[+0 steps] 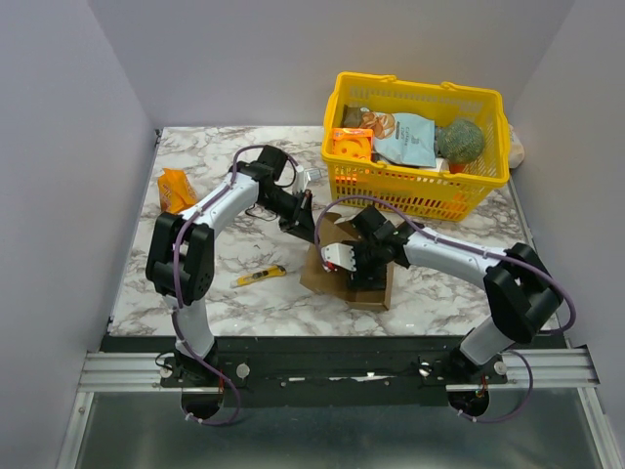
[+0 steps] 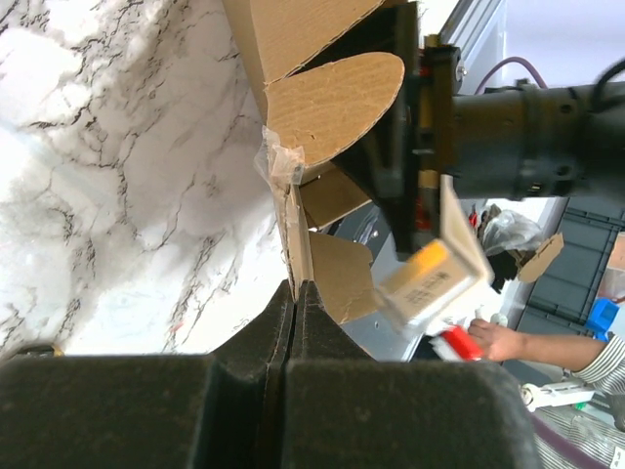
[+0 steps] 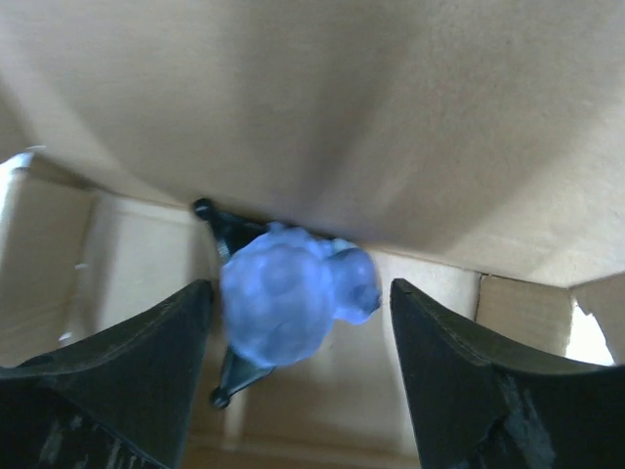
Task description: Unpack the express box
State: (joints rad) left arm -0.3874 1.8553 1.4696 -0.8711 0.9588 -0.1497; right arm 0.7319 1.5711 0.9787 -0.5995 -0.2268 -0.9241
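Two claws meet at the express box (image 1: pixel 376 286), which lies near the middle of the marble counter (image 1: pixel 254 303), on the near side of the yellow basket (image 1: pixel 420 191); its flaps stand open, so the opening step looks done; a yellow utility knife (image 1: pixel 260 276) lies on the counter to its left.

Emptying looks not yet done: the right wrist view looks into the carton, where a blurred blue rounded item (image 3: pixel 288 308) sits against the cardboard with something thin and black behind it; what it is I cannot tell. The right claw (image 3: pixel 301 290) stands wide apart, one finger on each side of that blue item, touching nothing that I can see; what is left, by my judgement, is to close on it, lift it out and check for anything more inside.

The left claw (image 2: pixel 295 293) is together, clamped on the edge of a cardboard flap; the left arm rises from its base, elbow out to the left, forearm slanting in toward the box's far-left corner; the right arm comes in from the right, forearm low over the counter, wrist turned into the box mouth.
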